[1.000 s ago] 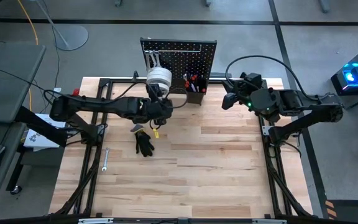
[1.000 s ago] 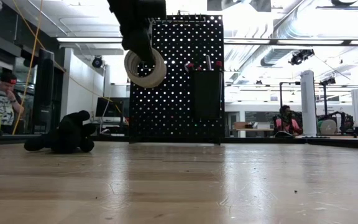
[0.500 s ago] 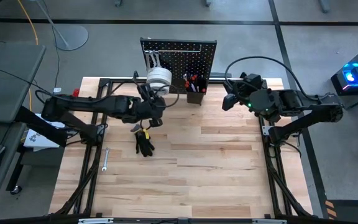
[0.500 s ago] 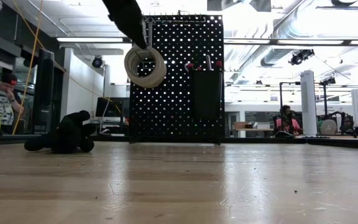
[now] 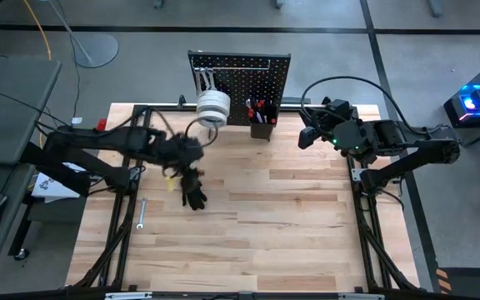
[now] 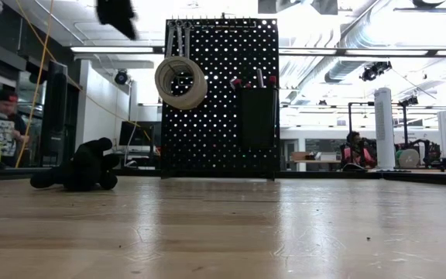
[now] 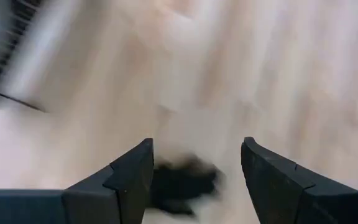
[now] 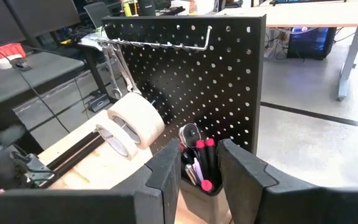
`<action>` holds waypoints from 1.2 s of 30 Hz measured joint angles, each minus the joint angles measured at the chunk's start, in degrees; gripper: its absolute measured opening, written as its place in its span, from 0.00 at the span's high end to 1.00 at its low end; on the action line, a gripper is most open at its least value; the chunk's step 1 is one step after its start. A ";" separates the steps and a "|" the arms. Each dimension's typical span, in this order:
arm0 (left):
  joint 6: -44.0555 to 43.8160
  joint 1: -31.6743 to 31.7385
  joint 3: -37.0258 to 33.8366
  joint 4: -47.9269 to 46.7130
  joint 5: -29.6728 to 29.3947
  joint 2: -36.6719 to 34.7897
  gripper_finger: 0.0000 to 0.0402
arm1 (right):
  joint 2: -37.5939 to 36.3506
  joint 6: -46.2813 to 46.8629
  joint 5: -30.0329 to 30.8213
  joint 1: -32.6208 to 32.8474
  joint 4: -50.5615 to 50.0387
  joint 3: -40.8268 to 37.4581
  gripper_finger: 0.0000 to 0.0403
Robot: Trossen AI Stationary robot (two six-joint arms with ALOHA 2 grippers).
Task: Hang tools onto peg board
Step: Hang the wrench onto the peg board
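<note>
High view: left pincer (image 5: 182,158) over glove (image 5: 194,193) at desk (image 5: 290,225) 10 o'clock; wrench (image 5: 141,213) nearby; misaligned descent risks shoving glove.
Low view: tape (image 6: 180,82) hangs on pegboard (image 6: 221,97).
Left wrist view: fingers (image 7: 132,177) apart, empty.
Right wrist view: right pincer (image 8: 201,171) part-closed, empty.

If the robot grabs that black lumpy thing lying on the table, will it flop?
Probably. The black lumpy thing looks like a soft glove, crumpled with finger shapes, so it would likely sag and bend. Lying slumped on the table, it seems unlikely to roll.
</note>
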 joint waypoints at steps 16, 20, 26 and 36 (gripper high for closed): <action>-72.70 -29.01 -28.94 -6.62 18.47 -1.77 0.46 | 0.00 0.01 -0.85 -0.02 -0.04 0.00 0.74; -86.78 -32.12 -33.57 -5.80 20.24 -0.49 0.47 | 0.00 0.01 -0.85 -0.02 -0.04 0.00 0.74; -94.25 -32.81 -39.28 1.54 19.57 -0.05 0.48 | 0.00 0.01 -1.29 -0.02 -0.04 0.00 0.74; -104.60 -32.80 -45.78 5.40 19.11 -0.08 0.49 | 0.00 0.01 -2.59 -0.02 -0.04 0.00 0.74</action>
